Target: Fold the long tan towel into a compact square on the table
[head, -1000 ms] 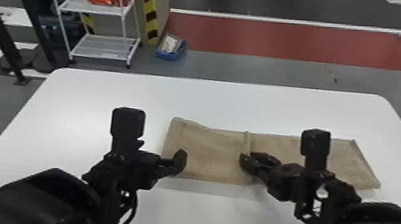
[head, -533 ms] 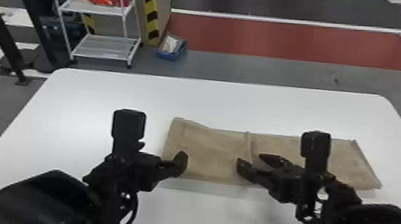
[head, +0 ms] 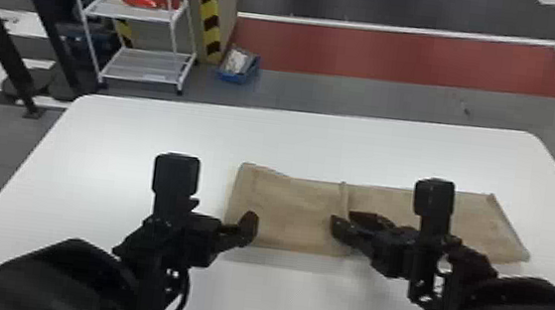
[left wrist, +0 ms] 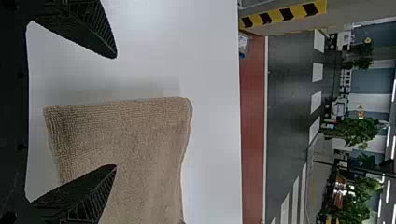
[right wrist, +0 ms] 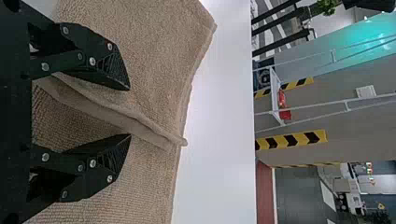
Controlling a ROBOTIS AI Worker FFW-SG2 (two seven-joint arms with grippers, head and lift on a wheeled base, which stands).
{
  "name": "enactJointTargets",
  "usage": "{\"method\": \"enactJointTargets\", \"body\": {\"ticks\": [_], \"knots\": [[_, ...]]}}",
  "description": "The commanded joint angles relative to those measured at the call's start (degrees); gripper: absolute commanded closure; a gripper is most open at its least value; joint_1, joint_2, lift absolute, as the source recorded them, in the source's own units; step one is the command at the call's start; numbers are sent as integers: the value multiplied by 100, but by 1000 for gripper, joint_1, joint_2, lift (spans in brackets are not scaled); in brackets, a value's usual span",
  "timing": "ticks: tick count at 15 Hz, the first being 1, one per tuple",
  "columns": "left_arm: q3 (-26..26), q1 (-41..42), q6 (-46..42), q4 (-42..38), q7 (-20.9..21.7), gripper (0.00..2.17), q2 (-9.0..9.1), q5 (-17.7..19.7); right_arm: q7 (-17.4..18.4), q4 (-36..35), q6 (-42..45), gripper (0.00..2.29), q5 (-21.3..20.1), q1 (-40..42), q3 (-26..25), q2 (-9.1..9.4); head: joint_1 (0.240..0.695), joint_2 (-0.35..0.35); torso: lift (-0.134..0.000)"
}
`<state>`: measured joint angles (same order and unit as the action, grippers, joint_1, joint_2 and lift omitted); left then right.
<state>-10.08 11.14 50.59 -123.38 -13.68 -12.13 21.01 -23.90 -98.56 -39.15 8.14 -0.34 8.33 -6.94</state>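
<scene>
Two grippers were at the tan towel point(head: 290, 211), which lay lengthwise across the white worktop point(head: 288, 140), still a long strip rather than a square. Over the last half second, the right gripper point(right wrist: 130, 112) had drawn its fingers somewhat closer together, after spreading them in the half second before. They remained parted, with the raised, layered edge point(right wrist: 123, 119) across the towel's middle running between them; I could see no firm pinch on it yet. The left gripper point(left wrist: 116, 111) had barely moved, its fingers well apart at the towel's left end and clenched on nothing.

The towel's outline had hardly altered, so the change was one of readiness: the right gripper seemed to be lining up to take the middle edge, and the fold itself had made no visible progress. The next move probably called for catching every layer there before lifting; a shallow bite could let one slip and skew the square.
</scene>
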Motion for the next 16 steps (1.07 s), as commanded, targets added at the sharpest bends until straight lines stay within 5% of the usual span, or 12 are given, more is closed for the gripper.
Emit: {"method": "enactJointTargets", "body": {"ticks": [1, 7, 12, 16], "knots": [[15, 29, 0, -20, 6, 39, 0, 0, -18, -5, -89, 711, 21, -19, -15, 0, 695, 71, -125], [15, 38, 0, -28, -3, 39, 0, 0, -27, 3, -159, 772, 47, -27, -33, 0, 695, 74, -125], [-2, 38, 0, -28, -3, 39, 0, 0, -114, -93, -142, 1183, 100, 34, -51, -9, 695, 76, -125], [-2, 38, 0, -28, -12, 39, 0, 0, -123, -164, -142, 1204, 135, 60, -59, -18, 695, 74, -125]]}}
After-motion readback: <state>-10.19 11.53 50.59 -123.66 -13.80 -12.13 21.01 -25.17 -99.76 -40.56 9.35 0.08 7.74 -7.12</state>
